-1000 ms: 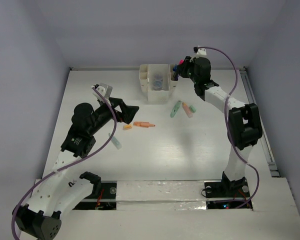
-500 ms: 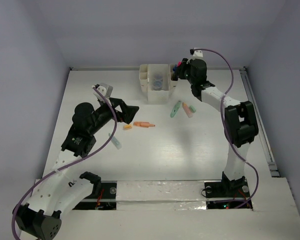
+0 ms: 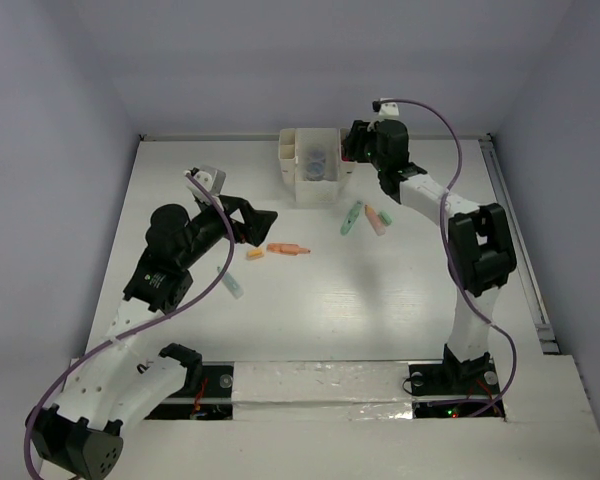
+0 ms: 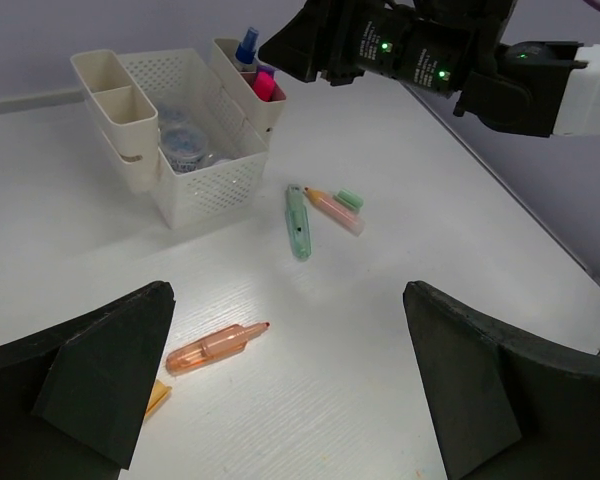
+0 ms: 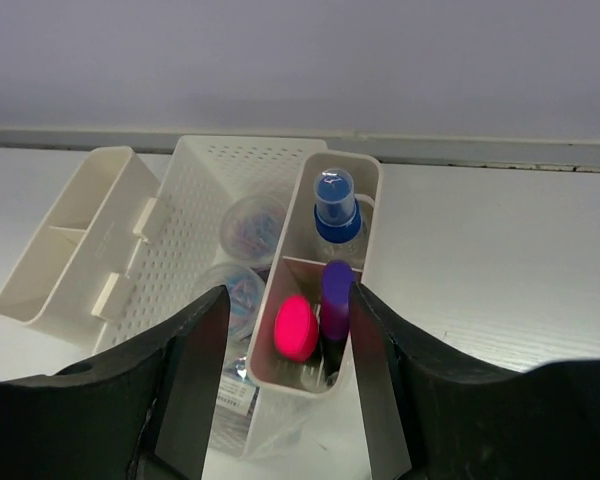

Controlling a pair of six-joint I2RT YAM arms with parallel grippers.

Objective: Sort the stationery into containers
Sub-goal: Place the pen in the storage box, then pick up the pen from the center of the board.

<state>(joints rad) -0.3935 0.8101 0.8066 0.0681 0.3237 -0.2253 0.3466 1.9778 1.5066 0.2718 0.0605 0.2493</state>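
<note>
Nearest the arm bases in the top view, a pale greenish item (image 3: 233, 286) lies lower left of centre beside the left arm, too small to name. Just beyond it the left gripper (image 4: 285, 300) hangs over the table (image 3: 380, 320), jaws spread wide and empty.

The orange marker (image 4: 215, 346) lies at the lower left of the left wrist frame, closer to the left-hand finger. Its long axis runs nearly across the frame, tip to the right. A small orange piece (image 4: 156, 397) sits just beside that finger. The left arm is plainly the nearer one. It likely needs to shift frame-left and turn its jaws across the barrel.

Farther on, at frame centre, one mint green marker (image 4: 297, 222) and one peach marker (image 4: 332, 210) lie close together in a narrow V, with a small mint cap (image 4: 350, 200) beside them.

Farthest, at the upper left, stands the one white organizer (image 4: 205, 195). Two round tubs (image 4: 183, 150) sit in its middle compartment and one blue-capped bottle (image 5: 335, 200) in a side compartment. One pink-capped marker (image 5: 296, 328) and one purple-capped marker (image 5: 335, 295) stand in the next. The right gripper (image 5: 288, 295) hovers above these, jaws apart, gripping nothing.
</note>
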